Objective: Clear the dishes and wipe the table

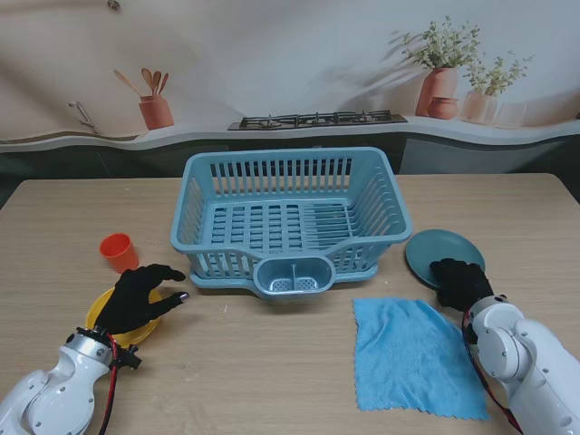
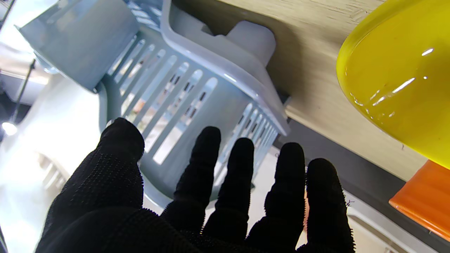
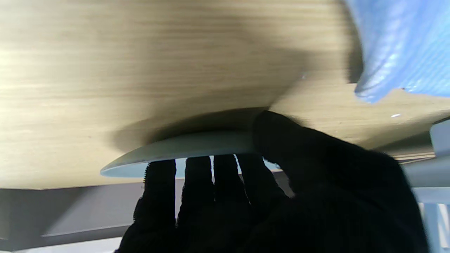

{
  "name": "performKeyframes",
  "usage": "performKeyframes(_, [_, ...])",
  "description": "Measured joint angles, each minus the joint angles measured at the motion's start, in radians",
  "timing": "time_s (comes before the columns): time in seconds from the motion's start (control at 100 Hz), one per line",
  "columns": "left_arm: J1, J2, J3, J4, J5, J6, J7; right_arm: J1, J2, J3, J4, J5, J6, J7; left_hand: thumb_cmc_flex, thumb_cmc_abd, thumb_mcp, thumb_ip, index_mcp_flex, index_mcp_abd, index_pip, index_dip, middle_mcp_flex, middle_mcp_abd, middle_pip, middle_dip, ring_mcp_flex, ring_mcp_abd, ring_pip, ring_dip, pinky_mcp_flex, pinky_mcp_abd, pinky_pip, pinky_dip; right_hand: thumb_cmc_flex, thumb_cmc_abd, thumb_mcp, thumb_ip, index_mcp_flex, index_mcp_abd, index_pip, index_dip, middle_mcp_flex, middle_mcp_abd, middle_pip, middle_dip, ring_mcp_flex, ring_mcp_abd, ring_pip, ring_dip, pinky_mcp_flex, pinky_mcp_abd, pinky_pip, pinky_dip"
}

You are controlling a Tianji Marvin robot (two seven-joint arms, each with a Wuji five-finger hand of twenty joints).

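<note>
The right robot hand [image 1: 460,281] is closing on the near rim of the teal plate [image 1: 444,252], thumb under its edge and fingers [image 3: 200,182] on top; the plate looks tilted off the tabletop [image 1: 272,362], though blur makes that uncertain. If the grip is shallow, the plate could slip out on the way to the rack [image 1: 290,217]. The left robot hand [image 1: 138,294] hovers, fingers spread and empty, over the yellow plate [image 1: 101,313] beside the orange cup [image 1: 119,251]; reaching carelessly could knock the cup. The cloth [image 1: 412,358] lies flat nearby
</note>
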Motion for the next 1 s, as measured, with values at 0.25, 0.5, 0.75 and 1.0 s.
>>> performKeyframes(0.25, [0.000,0.000,0.000,0.001,-0.001,-0.001,0.000,0.003,-0.006,0.027,0.010,-0.026,-0.079,-0.077,0.000,0.000,-0.011,0.000,0.000,0.000,0.000,0.000,0.000,0.000,0.000,0.000,0.000,0.000,-0.002,0.000,0.000,0.000,0.000,0.000,0.060,0.003,0.073,0.001,0.130,0.005,0.058,-0.003,0.148,0.026,0.040,0.013,0.123,0.062,0.030,0.004,0.087,0.106,0.088,-0.125])
performKeyframes(0.5, [-0.001,0.000,0.000,0.001,-0.005,-0.001,-0.002,0.006,-0.012,0.056,0.004,-0.039,-0.132,-0.152,0.000,0.000,-0.011,0.000,0.000,0.000,0.000,0.000,0.000,0.000,0.000,0.000,0.000,0.000,-0.002,0.000,0.000,0.000,0.000,0.000,0.087,0.005,0.113,0.001,0.256,0.005,0.115,0.012,0.310,0.076,0.085,0.027,0.301,0.163,0.055,0.009,0.251,0.214,0.145,-0.207])
performKeyframes(0.75, [-0.002,0.000,0.000,0.004,-0.006,-0.003,-0.006,0.008,-0.020,0.076,-0.013,-0.035,-0.151,-0.202,0.000,0.001,-0.011,0.000,0.000,0.000,0.000,0.000,0.000,0.000,-0.002,0.000,0.000,0.000,-0.002,0.000,0.000,0.000,0.000,0.000,0.087,-0.002,0.122,0.001,0.351,0.012,0.109,0.036,0.434,0.122,0.116,0.042,0.466,0.229,0.136,0.042,0.436,0.246,0.219,-0.235])
performKeyframes(1.0, [-0.002,0.000,0.000,0.006,-0.007,-0.005,-0.008,0.012,-0.028,0.079,-0.005,-0.042,-0.158,-0.307,0.000,0.001,-0.011,0.000,0.000,0.000,0.000,0.000,0.000,0.000,-0.002,0.000,0.000,0.000,-0.007,0.000,0.000,0.000,0.000,0.000,0.085,-0.046,0.122,-0.021,0.401,0.053,0.117,0.113,0.477,0.175,0.166,0.066,0.570,0.245,0.260,0.083,0.585,0.252,0.309,-0.270])
